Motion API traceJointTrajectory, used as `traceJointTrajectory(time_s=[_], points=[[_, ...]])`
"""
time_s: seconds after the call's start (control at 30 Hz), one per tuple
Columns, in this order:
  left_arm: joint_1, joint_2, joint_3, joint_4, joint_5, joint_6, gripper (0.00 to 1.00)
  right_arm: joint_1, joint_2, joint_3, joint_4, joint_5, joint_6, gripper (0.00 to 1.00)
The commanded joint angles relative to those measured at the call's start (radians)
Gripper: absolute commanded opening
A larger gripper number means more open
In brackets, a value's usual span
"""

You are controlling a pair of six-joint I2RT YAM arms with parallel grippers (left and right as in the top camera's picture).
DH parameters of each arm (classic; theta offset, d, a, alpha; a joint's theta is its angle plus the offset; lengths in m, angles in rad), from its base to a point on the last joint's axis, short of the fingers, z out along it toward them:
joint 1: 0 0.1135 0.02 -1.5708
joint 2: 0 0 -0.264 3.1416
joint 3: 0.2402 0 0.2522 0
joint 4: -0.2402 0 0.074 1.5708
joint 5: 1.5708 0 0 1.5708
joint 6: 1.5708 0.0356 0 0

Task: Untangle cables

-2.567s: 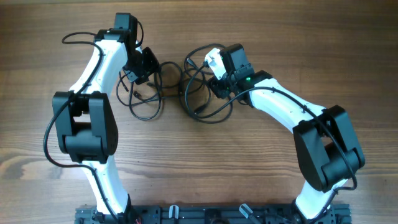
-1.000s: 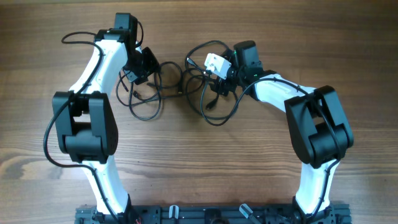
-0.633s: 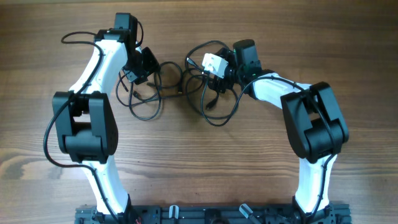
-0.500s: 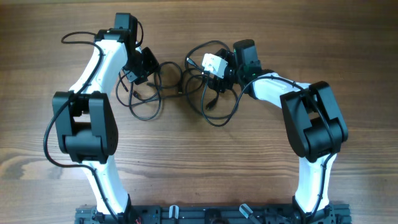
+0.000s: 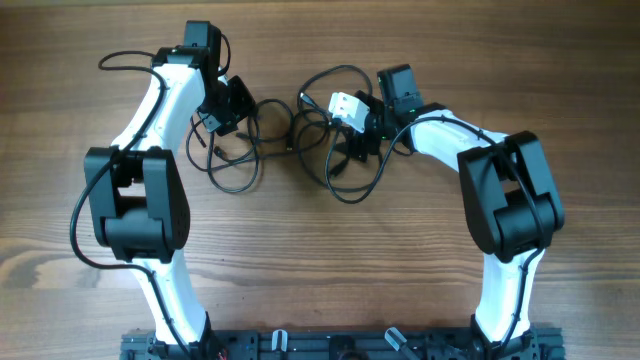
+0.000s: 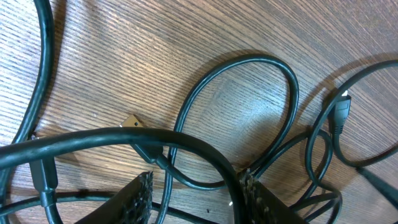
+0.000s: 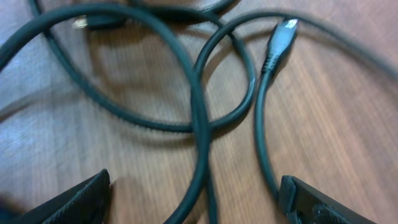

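We are looking at the cables [image 5: 290, 140] lying in loose, overlapping loops on the wooden desk [image 5: 320, 260], in the gap between the two arms. We are judging them light, limp and smooth-jacketed: they are likely to sag and slide rather than hold a shape, and a tug on one loop is probably going to drag its neighbours along. The plug end [image 6: 341, 112] showing in the left wrist view and the second plug [image 7: 280, 38] in the right wrist view are looking like the firmest places to pinch, or else the cord just behind them. The left tool [image 6: 196, 198] is hanging low over the tangle with its fingers partly open, a strand running between them but nothing clamped. The right tool [image 7: 198, 202] is likewise released, fingers far apart, with one cord passing through the gap. We are finding no brand, label or readable writing on the cords, plugs or arms.
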Motion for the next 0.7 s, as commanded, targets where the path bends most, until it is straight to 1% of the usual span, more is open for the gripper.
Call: traceJointTrajectory(time_s=[0.0,0.13,0.27,0.33,0.4,0.43,0.47,0.5,0.57,0.6,0.63,0.67], points=[[0.003,0.008,-0.005,-0.001,-0.021,0.008,0.48,-0.021,0.109,-0.08,-0.12,0.159,-0.042,0.9],[0.003,0.007,-0.005,-0.001,-0.021,0.008,0.48,-0.031,0.109,-0.08,-0.201,0.159,-0.032,0.9],[0.003,0.007,-0.005,-0.001,-0.021,0.008,0.48,-0.031,0.108,-0.067,-0.329,0.168,-0.011,0.75],[0.003,0.008,-0.005,-0.001,-0.021,0.008,0.48,-0.031,0.108,-0.052,-0.41,0.174,0.069,0.72],[0.003,0.007,-0.005,-0.001,-0.021,0.008,0.48,-0.031,0.108,-0.04,-0.478,0.174,0.146,0.71],[0.003,0.007,-0.005,-0.001,-0.021,0.008,0.47,-0.031,0.108,-0.033,-0.515,0.175,0.187,0.69],[0.003,0.008,-0.005,-0.001,-0.021,0.008,0.47,-0.031,0.108,-0.022,-0.569,0.174,0.227,0.65],[0.003,0.008,-0.005,-0.001,-0.021,0.008,0.48,-0.031,0.106,-0.013,-0.604,0.174,0.248,0.63],[0.003,0.008,-0.005,-0.002,-0.021,0.008,0.48,-0.031,0.104,0.016,-0.697,0.175,0.262,0.61],[0.003,0.008,-0.005,-0.002,-0.021,0.008,0.48,-0.031,0.101,0.044,-0.768,0.183,0.263,0.64],[0.003,0.008,-0.005,-0.002,-0.021,0.008,0.48,-0.03,0.097,0.06,-0.804,0.188,0.266,0.71],[0.003,0.007,-0.005,-0.002,-0.021,0.008,0.48,-0.028,0.083,0.097,-0.877,0.201,0.291,1.0]])
